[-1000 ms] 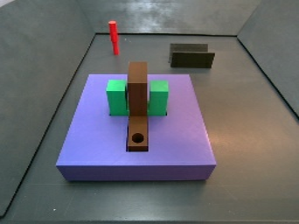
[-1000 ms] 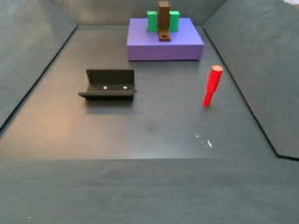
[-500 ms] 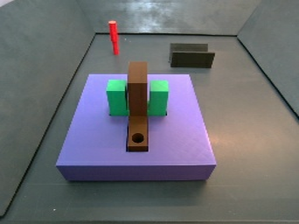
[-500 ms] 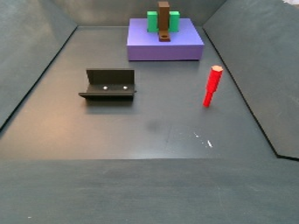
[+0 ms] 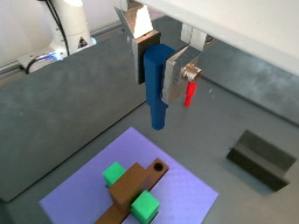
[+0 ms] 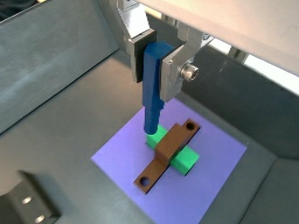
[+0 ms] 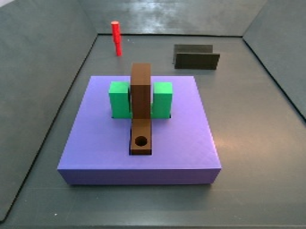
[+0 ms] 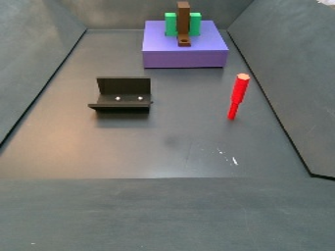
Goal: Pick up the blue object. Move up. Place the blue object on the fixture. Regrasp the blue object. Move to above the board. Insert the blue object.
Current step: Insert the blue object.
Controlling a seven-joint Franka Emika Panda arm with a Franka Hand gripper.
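Looking through both wrist views, you see the gripper [image 5: 156,59] high above the board [image 5: 87,188], fingers clamped on the blue peg [image 5: 156,86], which hangs upright over it.

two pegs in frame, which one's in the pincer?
The blue peg, clamped upright between the pincer fingers above the board. The red peg stands alone on the floor, untouched.
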